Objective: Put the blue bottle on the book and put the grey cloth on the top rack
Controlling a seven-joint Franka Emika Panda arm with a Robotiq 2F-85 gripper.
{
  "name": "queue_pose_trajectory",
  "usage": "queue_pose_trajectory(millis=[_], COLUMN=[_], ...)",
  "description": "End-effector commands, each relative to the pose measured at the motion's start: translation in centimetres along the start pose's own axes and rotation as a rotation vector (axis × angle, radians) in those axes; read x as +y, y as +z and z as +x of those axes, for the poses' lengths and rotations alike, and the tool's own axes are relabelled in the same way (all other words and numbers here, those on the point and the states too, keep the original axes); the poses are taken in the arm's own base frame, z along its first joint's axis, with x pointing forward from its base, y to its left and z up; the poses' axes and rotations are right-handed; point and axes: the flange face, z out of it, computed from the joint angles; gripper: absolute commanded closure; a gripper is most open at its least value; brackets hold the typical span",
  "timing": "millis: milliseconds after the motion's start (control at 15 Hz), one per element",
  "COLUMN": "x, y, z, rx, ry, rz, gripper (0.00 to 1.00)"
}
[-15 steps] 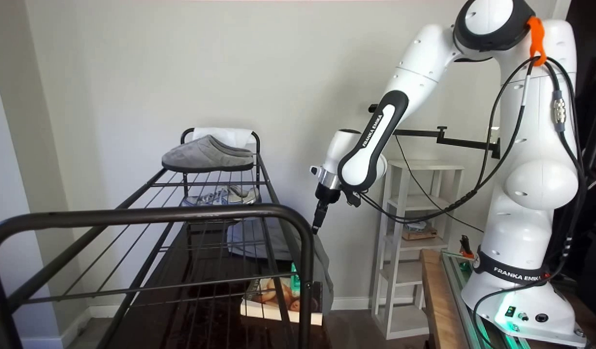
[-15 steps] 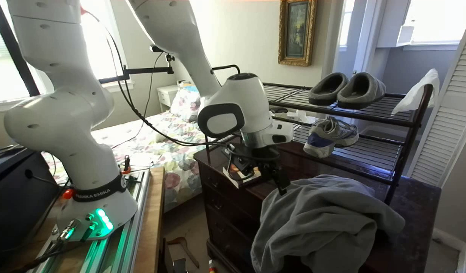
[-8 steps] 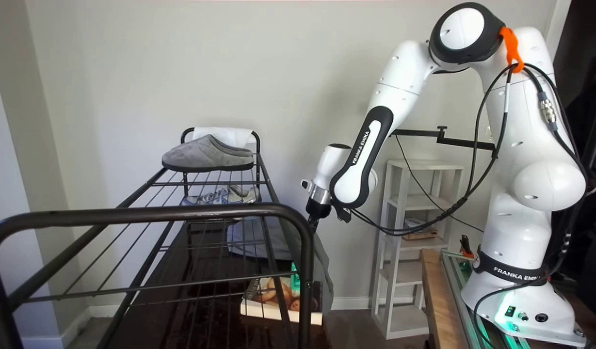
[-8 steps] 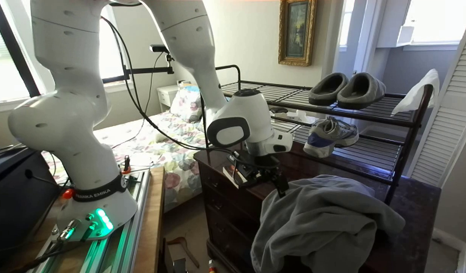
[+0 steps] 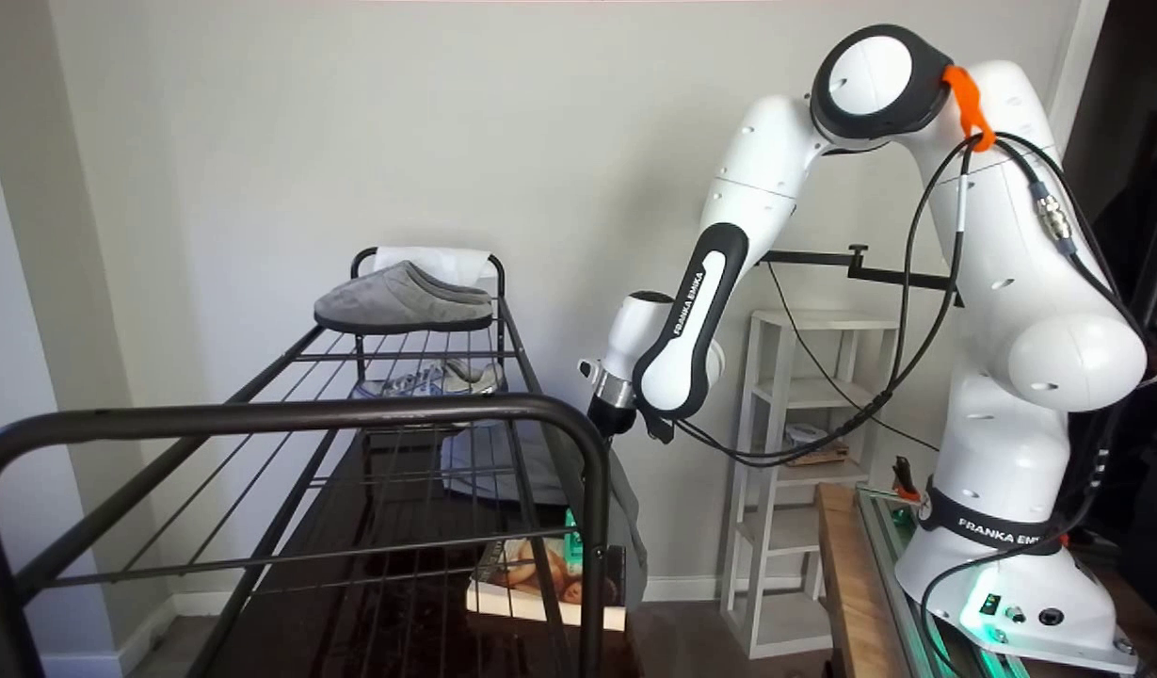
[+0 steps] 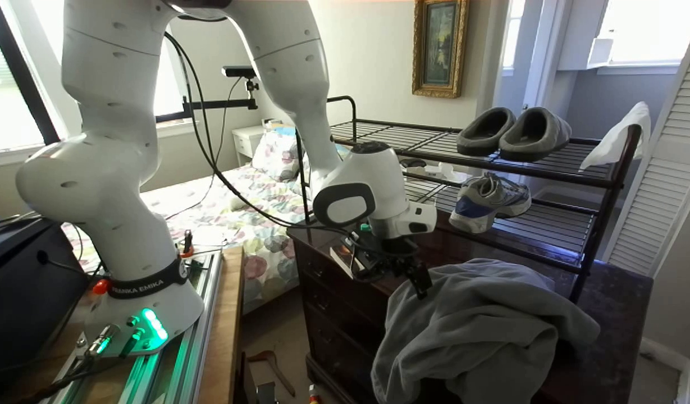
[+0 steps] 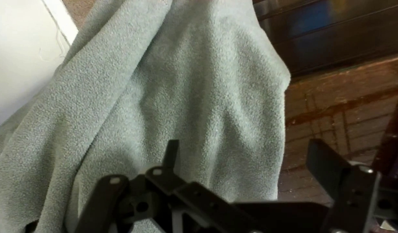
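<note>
dark metal rack (image 5: 277, 418) far left in an exterior view, standing on the table (image 6: 608, 314). two wire tiers. top tier (image 6: 420, 134) holds a pair of grey slippers (image 5: 399, 303), plus a white cloth (image 5: 437, 266) draped over the end rail. lower tier (image 6: 558, 235) holds white-and-blue sneakers (image 5: 457, 379). table is dark wood with drawers (image 6: 322, 303) in front; they look closed, contents hidden.

next right: grey cloth (image 6: 479, 331), bunched on the table by the rack legs, lower than both tiers, part of it hanging over the table edge. book (image 5: 498, 600) lies flat on the table, cover up, near the cloth. green bottle (image 5: 574, 554) looks upright on the book, partly behind a rack post.

then the hand (image 7: 244, 149), at the cloth's edge. wrist view: fingers (image 7: 326, 163) spread wide, cloth behind the left one and much of the gap, table top behind the right one. can't tell if they touch the cloth.

further right: pale grey shelf unit (image 5: 827, 321) with open shelves. a middle shelf holds a brown box-like item (image 5: 830, 454) with something pale on top, too small to read. arm (image 5: 1002, 452) far right, base on metal rails beside a wooden board (image 5: 846, 574).
</note>
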Motion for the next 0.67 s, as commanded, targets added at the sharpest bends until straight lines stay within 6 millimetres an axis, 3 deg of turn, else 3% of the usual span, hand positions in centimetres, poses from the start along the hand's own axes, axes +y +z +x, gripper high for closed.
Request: queue_pose_trajectory(millis=[0,200,600], x=[0.1,0.4,0.1], y=[1.3,1.7,-0.5], z=[0.0,-0.5,-0.4], rx=[-0.016,-0.073,-0.070], ry=[-0.009,-0.028,-0.111], rz=[-0.025,-0.053,-0.067], gripper=[0.25,0.41,0.84])
